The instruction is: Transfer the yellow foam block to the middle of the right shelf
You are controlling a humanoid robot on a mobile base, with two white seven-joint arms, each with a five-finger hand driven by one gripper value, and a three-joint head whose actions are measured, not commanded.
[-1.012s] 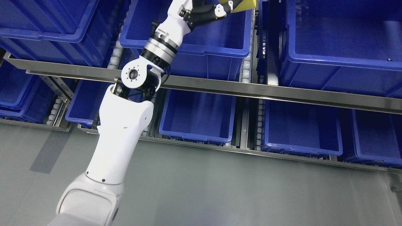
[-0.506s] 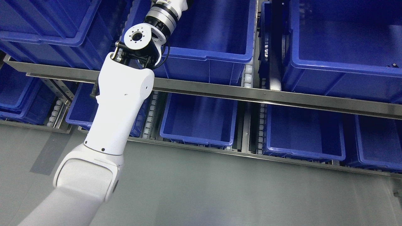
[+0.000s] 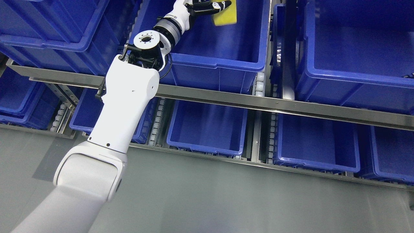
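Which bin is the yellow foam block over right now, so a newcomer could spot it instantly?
Start at the long steel shelf rail crossing the picture. Just above it, the blue bin in the middle of the picture is the one the white left arm reaches into. Only this bin has the left robot hand holding the yellow foam block inside its walls.
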